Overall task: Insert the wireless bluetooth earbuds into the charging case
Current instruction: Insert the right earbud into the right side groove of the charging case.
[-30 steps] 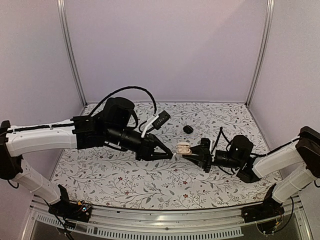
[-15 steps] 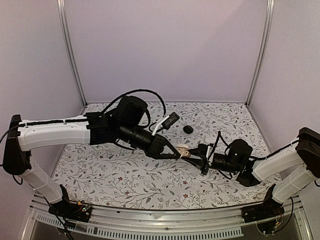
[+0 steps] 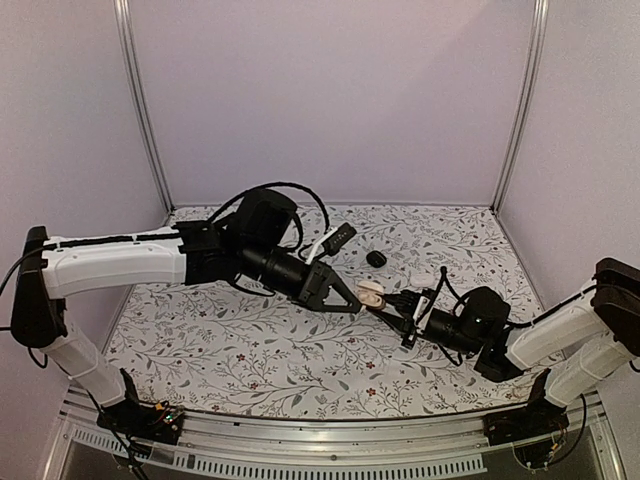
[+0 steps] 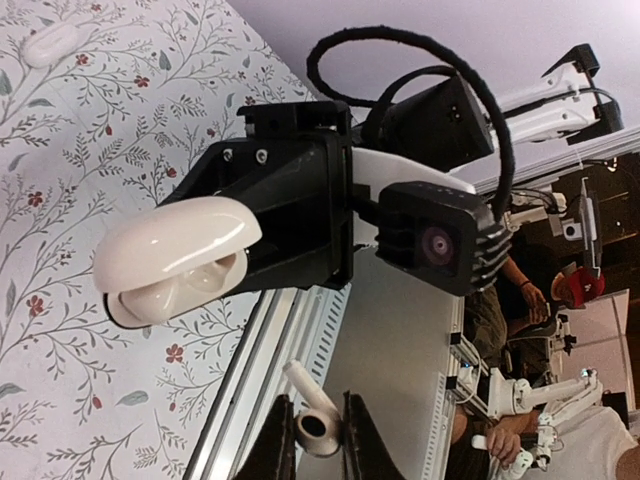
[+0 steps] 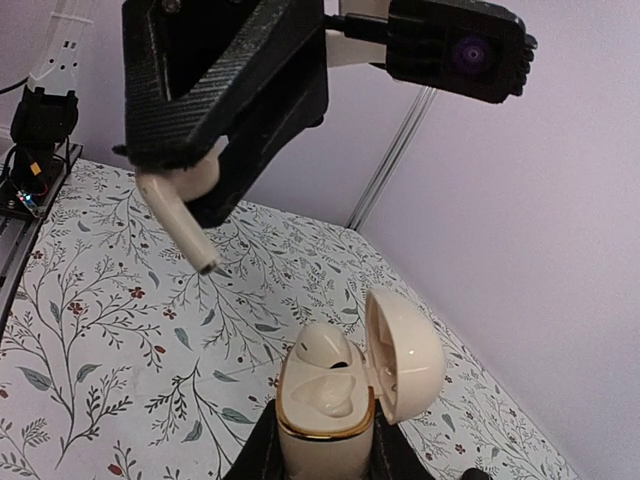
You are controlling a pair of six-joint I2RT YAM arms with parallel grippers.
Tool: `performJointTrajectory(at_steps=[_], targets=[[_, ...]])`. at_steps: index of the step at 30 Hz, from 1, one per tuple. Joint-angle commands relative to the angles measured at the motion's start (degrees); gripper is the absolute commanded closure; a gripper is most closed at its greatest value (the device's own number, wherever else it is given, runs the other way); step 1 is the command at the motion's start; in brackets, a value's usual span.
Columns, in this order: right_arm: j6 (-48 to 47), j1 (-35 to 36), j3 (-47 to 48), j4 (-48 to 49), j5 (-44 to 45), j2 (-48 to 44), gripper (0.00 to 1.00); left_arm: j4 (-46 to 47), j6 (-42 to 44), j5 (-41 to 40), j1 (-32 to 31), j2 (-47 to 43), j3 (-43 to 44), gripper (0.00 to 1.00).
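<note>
Top view: my left pincer [image 3: 350, 304] is pinched narrow, though what it grips is too small to make out from up here. Its tip sits just beside the charging case [image 3: 372, 293], which my right pincer [image 3: 390, 314] clamps with the lid thrown open. Beyond both pincers, well apart, a small black case [image 3: 376, 258] and a white pebble-shaped thing [image 3: 421, 277] lie idle.

Left wrist view: there it is, a white earbud [image 4: 310, 418] nipped between my left fingertips, stem pointing away from them. The open case hangs ahead in the right pincer's grip, not yet touched.

Right wrist view: the case stands upright between my right fingers and the earbud hovers above it and off to one side, stem angled down. One socket looks filled already by a seated earbud [image 5: 322, 347]; the nearer socket looks bare. So I judge this the insertion step, half done for this pair. Next I need the stem lined up over the bare socket, then a slow descent and a release.

Under it all is the worktop [image 5: 100, 330], printed with leaves and small red flowers, and behind it a plain lilac wall [image 5: 520, 250] and a metal post [image 5: 398, 145].
</note>
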Motion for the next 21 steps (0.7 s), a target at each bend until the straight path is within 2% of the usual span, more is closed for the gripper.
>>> performJointTrajectory(at_steps=[1,10,21], targets=[[-1.8,1.5,-0.5,4.2,4.1,-0.4,1.0,1.5,-4.1,1.6,1.1,1.3,1.1,0.99],[-4.9,3.5,-0.5,5.4,7.3,0.0,1.0,3.8,-10.5,1.6,1.6,2.7,0.8,1.0],[-8.6,6.2,0.1,6.2,11.6,1.9,1.0,5.2,-12.6,1.0,2.1,3.1,1.2,1.0]])
